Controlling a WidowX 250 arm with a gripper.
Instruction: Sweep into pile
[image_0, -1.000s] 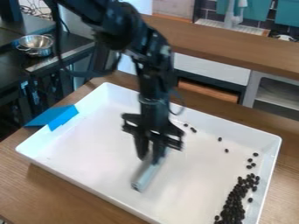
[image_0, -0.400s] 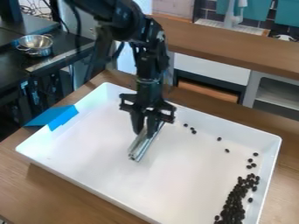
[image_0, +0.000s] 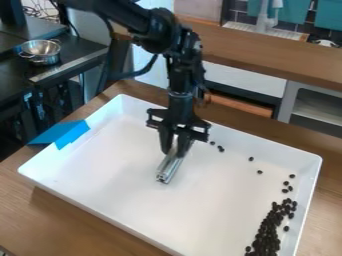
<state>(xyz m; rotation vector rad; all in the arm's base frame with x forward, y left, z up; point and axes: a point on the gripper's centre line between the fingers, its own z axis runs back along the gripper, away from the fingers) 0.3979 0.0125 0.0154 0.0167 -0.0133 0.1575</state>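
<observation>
Well, tool (image_0: 174, 153) downward over tray (image_0: 100, 165).

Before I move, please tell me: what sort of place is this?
Probably a robot test area with a kitchen setting: a robot arm stands over a white tray with dark beans, and a metal bowl sits on a black counter.

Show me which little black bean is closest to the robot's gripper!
The leftmost bean in the picture, near the tray's far wall; the other beans sit farther right, away from the gripper.
</observation>
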